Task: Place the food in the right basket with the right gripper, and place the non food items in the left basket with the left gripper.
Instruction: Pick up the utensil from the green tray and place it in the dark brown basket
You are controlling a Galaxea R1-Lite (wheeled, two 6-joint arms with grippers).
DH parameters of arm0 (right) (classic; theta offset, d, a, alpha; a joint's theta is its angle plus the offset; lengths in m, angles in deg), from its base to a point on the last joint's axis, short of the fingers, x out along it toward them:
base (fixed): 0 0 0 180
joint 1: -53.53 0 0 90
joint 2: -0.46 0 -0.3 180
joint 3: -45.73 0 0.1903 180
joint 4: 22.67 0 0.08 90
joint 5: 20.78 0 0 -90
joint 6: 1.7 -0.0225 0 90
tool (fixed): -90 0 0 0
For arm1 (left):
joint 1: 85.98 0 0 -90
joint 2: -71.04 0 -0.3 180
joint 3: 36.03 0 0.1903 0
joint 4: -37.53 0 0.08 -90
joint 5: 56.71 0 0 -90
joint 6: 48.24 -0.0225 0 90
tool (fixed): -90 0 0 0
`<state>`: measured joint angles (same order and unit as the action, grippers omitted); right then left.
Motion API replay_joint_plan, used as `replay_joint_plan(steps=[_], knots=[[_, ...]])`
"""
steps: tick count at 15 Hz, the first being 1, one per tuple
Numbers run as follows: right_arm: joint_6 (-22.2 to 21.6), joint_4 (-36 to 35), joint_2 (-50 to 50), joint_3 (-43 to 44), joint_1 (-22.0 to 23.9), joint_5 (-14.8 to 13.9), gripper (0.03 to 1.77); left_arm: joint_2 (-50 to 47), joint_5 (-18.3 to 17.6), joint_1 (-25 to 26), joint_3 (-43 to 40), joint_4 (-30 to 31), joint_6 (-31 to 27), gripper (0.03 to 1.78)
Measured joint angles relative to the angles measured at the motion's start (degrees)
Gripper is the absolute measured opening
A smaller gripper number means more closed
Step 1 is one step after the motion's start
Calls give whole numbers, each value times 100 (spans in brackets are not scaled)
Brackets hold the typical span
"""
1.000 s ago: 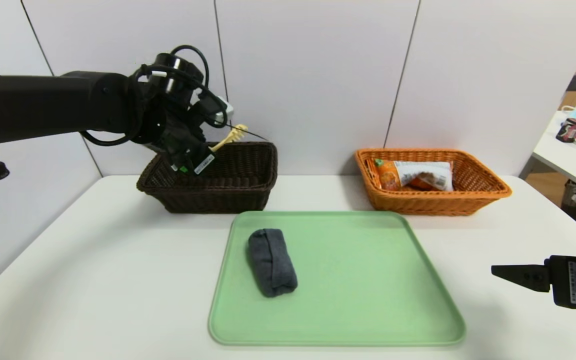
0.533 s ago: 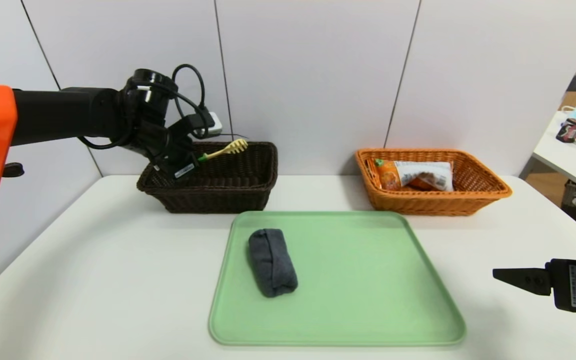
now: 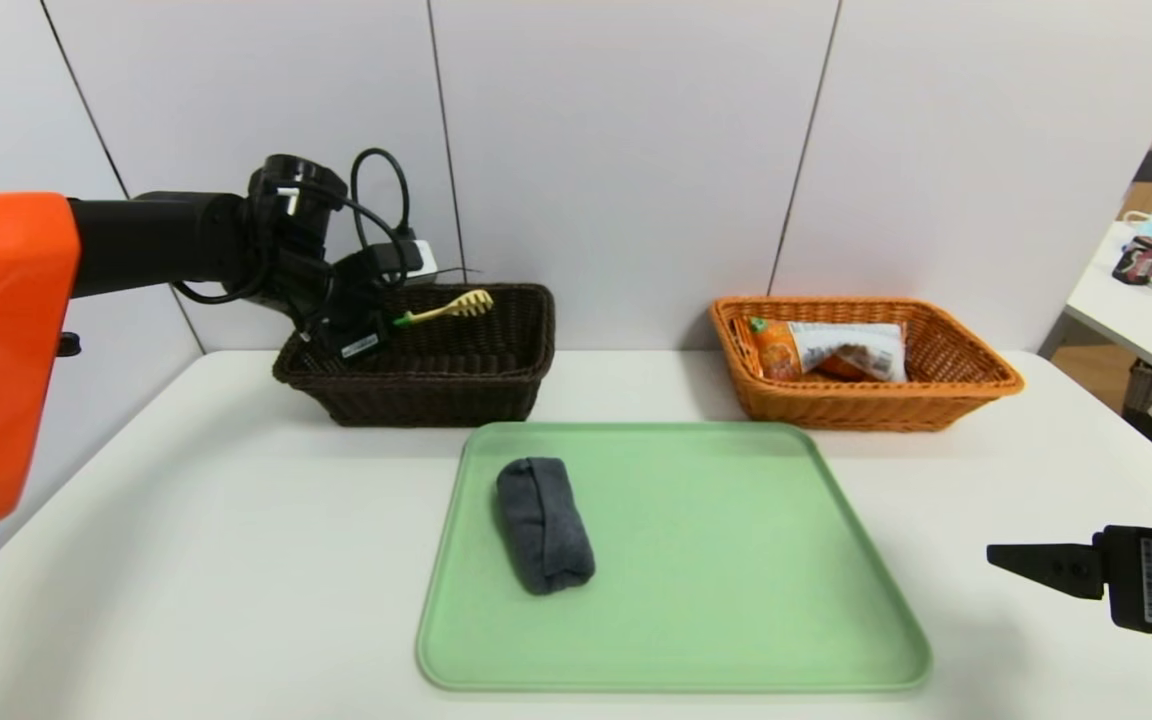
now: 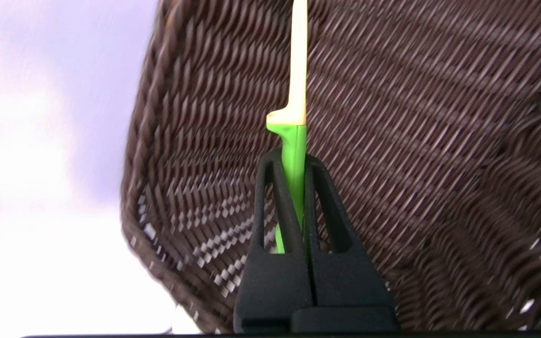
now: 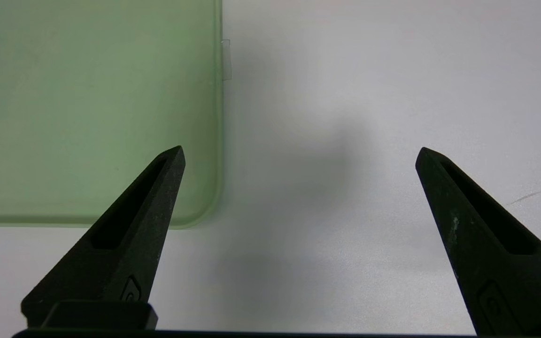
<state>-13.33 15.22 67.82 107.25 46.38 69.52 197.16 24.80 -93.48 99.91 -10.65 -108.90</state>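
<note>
Even, bright overhead light across the head view; white table (image 3: 186,520) near blown out, w/ soft shadows under the green tray (image 3: 676,660) rim and beside the dark basket (image 3: 436,385). Wide-angle bend shows at the edges, wall seams lean outward. Left wrist view: basket weave smeared by motion blur, bkgd washed out white-lilac, spoon-fork (image 4: 294,141) fairly crisp. Right wrist view: right gripper (image 5: 298,155) fingers sharp, tray soft and hazy, diffuse grey shadow on the table betw. them.
</note>
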Motion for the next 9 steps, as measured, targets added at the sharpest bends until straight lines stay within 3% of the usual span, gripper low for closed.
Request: replay_joint_plan(steps=[2,5,9], knots=[[-5,-2,-2,5,-1,-1,170,61,0,17,17,0,5,5],[-2,0,-9,16,-11,-6,170,98,-11,11,33,26,39,58],[2,0,-22,20,-12,-4,170,69,-6,23,37,72,83,102]])
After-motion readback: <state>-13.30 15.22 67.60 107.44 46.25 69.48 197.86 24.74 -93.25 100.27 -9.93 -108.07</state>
